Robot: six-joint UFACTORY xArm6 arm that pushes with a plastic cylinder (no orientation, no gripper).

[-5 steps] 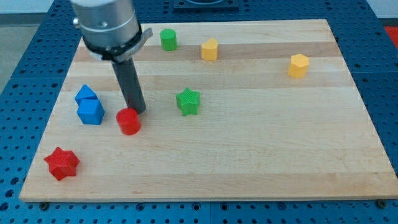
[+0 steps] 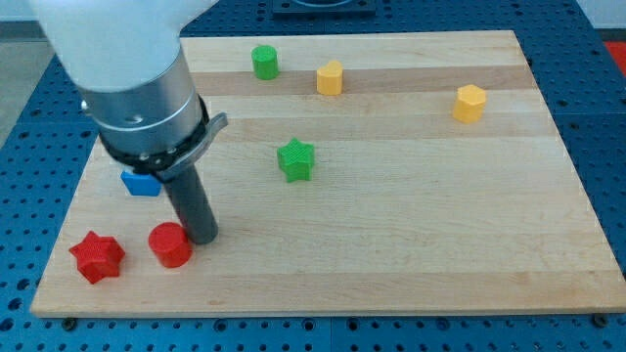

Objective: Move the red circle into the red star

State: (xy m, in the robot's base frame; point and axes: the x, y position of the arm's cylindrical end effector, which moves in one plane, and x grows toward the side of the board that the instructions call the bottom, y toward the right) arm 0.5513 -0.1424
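— Is any writing seen?
— None can be read.
— Where is my tip [image 2: 204, 238]?
— It is pressed against the red circle [image 2: 170, 244] near the board's [image 2: 411, 264] bottom-left corner; nothing is held. The red star [image 2: 97, 257] lies just beside, toward the left edge.

my tip [image 2: 202, 238] touching red circle [image 2: 170, 244] on its right | red star [image 2: 97, 257] just left of circle, small gap | blue block [image 2: 141, 183] partly hidden behind arm | green star [image 2: 295, 159] mid-board
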